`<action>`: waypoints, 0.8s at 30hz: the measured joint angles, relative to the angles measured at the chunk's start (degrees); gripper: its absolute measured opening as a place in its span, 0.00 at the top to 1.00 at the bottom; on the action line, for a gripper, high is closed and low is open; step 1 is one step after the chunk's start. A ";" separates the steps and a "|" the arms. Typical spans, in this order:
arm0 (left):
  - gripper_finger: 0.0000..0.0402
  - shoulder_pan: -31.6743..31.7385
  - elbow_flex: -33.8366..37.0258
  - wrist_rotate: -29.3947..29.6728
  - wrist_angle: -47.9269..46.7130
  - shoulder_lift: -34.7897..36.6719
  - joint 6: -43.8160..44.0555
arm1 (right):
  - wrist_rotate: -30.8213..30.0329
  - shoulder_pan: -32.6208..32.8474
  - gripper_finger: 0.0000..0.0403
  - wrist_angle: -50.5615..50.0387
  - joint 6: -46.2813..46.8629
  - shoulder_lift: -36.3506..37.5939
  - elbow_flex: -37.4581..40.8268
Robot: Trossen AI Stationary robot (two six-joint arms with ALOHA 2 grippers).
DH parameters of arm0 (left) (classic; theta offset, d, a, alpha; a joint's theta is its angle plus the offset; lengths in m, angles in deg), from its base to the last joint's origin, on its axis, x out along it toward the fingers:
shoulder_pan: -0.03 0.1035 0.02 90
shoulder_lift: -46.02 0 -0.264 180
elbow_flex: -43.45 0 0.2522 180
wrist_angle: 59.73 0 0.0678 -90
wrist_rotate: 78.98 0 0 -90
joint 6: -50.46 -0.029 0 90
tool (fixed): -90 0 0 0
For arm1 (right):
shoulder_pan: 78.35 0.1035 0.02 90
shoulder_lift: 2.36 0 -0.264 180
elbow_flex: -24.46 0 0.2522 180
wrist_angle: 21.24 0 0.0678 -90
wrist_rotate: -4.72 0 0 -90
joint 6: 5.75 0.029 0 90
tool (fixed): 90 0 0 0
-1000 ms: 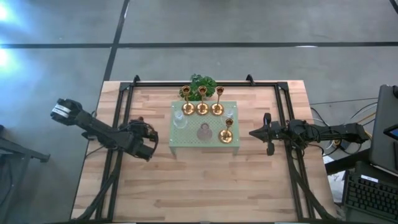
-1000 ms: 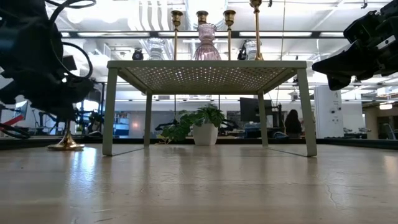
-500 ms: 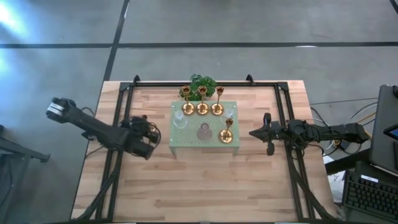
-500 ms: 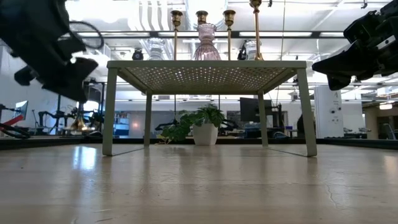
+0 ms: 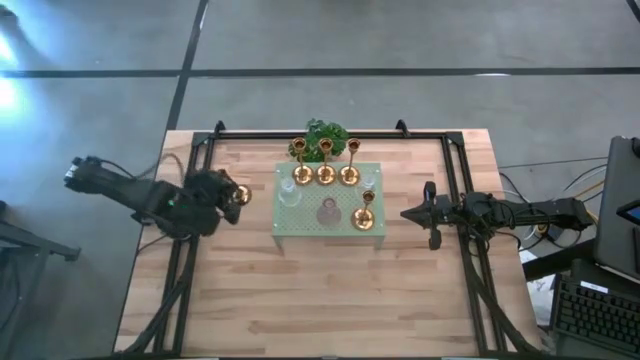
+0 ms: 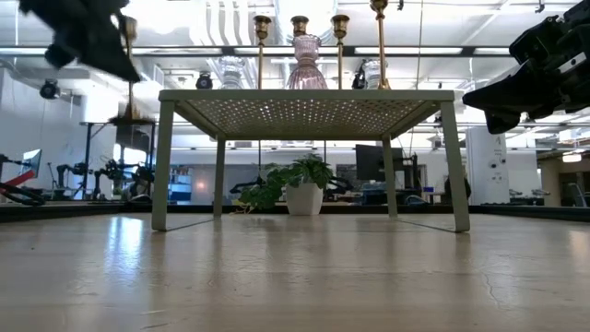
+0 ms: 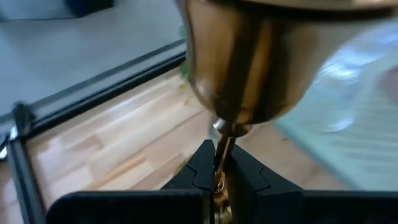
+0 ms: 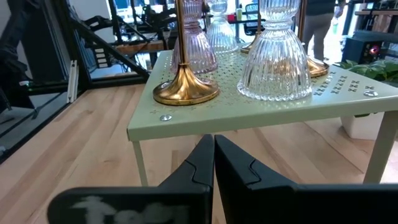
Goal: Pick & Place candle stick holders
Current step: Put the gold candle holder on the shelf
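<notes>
My left gripper [image 5: 226, 194] is shut on a gold candle stick holder [image 6: 129, 69], held high left of the pale green perforated stand [image 5: 300, 228]. On the stand are three gold holders in a far row [image 5: 325, 175], one gold holder [image 5: 366, 215] near the right, a pink glass one [image 5: 328, 212] and two clear glass ones [image 5: 290, 192]. My right gripper [image 5: 405, 213] is shut and empty, level, just right of the stand. My left gripper pinches the holder's thin stem [image 7: 222, 142] between its two fingers, just below the wide brass cup [image 7: 249, 56]. The holder is lifted clear of the table and stands about upright, its round base [image 6: 129, 119] hanging below the fingers.
A leafy green plant [image 5: 326, 135] stands behind the stand at the far edge. Black frame rails [image 5: 190, 250] run along the table's left and right sides. Bare wood lies in front of the stand, toward the near edge.
My left gripper has risen and gone toward the table's far edge with the gold holder. The holder, whose base stood on the table a second ago, is now lifted clear, its base about level with the stand's top.
</notes>
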 joint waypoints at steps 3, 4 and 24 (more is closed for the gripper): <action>0.95 0.00 -5.37 -3.15 0.08 1.34 -6.61 | 0.00 0.01 0.98 0.00 0.00 0.00 0.00; 0.95 0.00 -7.12 -4.42 0.14 1.47 -8.61 | 0.00 0.00 0.98 0.00 0.00 0.00 0.00; 0.95 0.07 -17.17 -21.08 15.06 -6.49 -40.29 | 0.00 0.00 0.98 0.00 0.00 0.00 -0.01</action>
